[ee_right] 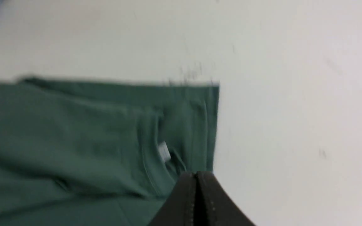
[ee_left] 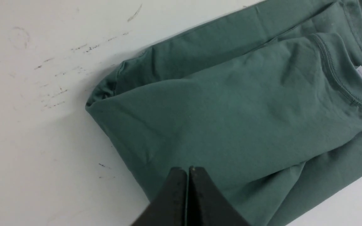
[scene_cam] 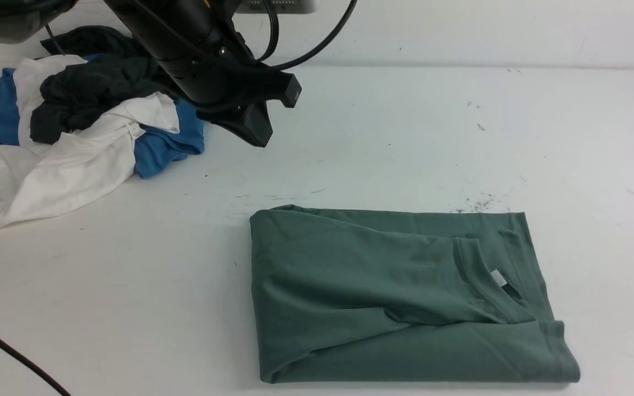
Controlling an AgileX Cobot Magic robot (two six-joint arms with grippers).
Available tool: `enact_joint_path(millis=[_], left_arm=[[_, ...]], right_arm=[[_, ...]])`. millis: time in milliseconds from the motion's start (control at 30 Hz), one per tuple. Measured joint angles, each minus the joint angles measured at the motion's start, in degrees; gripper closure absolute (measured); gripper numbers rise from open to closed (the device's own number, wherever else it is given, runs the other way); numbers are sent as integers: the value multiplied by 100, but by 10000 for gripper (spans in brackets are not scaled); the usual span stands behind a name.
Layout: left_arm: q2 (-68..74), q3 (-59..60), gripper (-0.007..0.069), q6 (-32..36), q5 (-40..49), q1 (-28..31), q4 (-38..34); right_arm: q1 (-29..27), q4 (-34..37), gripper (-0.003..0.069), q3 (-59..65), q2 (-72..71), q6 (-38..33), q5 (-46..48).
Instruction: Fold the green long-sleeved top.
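Nearest the robot, the green top (scene_cam: 405,297) lies on the white table (scene_cam: 405,137) as a compact rectangle, layers stacked, collar and white neck label (scene_cam: 498,278) showing on the right side. The folding looks essentially done; at most a little tidying is left. The right gripper (ee_right: 196,175) hovers above the label end, fingers pressed together and empty. The left gripper (ee_left: 188,171) hangs over the opposite edge, fingers likewise closed on nothing. Farther back left sits a heap of blue, white and dark clothes (scene_cam: 75,126).
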Motion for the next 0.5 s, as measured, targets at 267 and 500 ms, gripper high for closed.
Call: enact_joint_path(millis=[267, 500], left_arm=[[0, 0, 629, 0, 0, -5, -135], [0, 0, 629, 0, 0, -5, -135]], right_arm=[[0, 491, 672, 2343, -2500, -164, -1982], [0, 505, 672, 2755, -2707, -287, -2777]])
